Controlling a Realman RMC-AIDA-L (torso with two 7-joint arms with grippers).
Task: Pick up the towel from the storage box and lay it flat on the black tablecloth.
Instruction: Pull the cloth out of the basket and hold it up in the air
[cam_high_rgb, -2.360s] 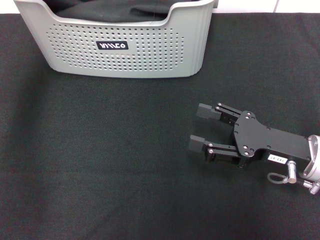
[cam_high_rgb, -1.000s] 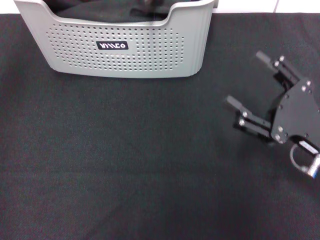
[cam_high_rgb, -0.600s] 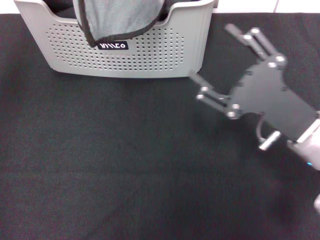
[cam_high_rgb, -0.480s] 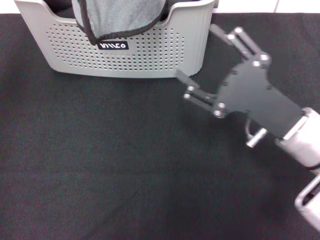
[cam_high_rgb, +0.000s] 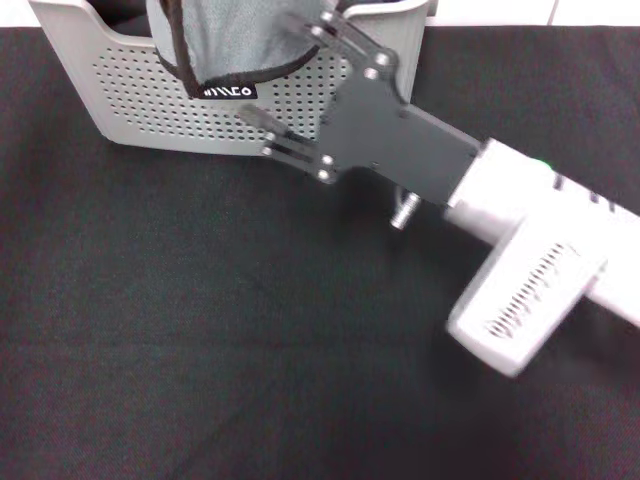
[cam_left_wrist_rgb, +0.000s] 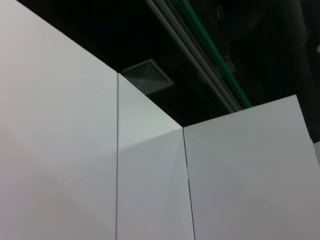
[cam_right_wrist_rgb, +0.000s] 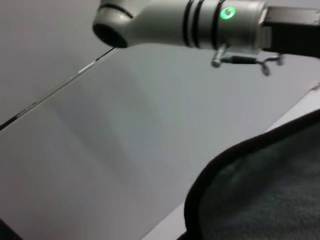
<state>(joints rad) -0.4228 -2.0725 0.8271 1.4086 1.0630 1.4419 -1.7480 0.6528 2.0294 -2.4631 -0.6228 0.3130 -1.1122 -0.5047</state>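
Hanging at the top of the head view, the towel shows its grey side and black trim, held up by the left gripper in front of the box and partly covering the black logo label. The right gripper reaches in from the right, its fingers spread wide in front of the box wall, one near the towel's lower edge. The tablecloth covers the tabletop below. The right wrist view shows the towel's trimmed edge close up. The left gripper is partly in sight there.
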